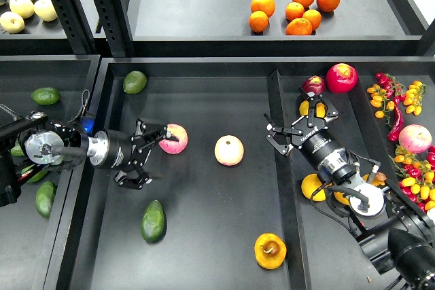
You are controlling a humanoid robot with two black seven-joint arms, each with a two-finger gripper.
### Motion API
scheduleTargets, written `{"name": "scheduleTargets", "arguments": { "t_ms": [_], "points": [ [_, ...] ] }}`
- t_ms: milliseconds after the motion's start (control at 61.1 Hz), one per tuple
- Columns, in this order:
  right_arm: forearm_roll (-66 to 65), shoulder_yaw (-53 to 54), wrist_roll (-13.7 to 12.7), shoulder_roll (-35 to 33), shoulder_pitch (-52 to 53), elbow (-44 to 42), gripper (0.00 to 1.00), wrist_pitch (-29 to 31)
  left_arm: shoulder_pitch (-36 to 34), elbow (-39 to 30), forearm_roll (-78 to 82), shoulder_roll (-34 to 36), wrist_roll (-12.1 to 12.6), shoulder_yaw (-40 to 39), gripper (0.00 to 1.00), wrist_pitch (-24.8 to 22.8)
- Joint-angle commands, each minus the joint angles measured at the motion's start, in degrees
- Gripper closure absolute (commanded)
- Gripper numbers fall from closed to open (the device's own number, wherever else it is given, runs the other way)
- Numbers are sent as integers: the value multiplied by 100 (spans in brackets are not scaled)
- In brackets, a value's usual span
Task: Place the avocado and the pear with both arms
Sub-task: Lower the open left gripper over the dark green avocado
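Note:
The avocado (153, 221) is dark green and lies in the front left of the middle tray (217, 93). The pear (270, 250) is yellow-orange with a brown stem hollow and lies at the tray's front, right of the avocado. My left gripper (148, 155) is open and empty. It points right, just left of a pink-and-cream apple (174, 138) and well above the avocado. My right gripper (297, 122) is open and empty over the tray divider (280, 181), far above the pear.
A second pink-and-cream apple (229, 150) lies mid-tray and a rounder light green fruit (134, 81) at its back left. Oranges (296, 8) sit on the back shelf. Avocados (45, 95) lie in the left tray; red apples (341, 77) and peppers (397, 103) in the right.

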Motion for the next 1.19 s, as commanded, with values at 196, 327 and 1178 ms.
{"name": "scheduleTargets", "arguments": {
  "t_ms": [196,327,1178],
  "points": [
    [-9,0,1,0,0,-9,1,0,81,48,1020,-26,0,325,1,0],
    [-9,0,1,0,-9,-9,1,0,142,127,1635,-70,0,475,1,0],
    [-9,0,1,0,-79,0,1,0,494,646,2647,-588,0,615,1,0]
  ]
}}
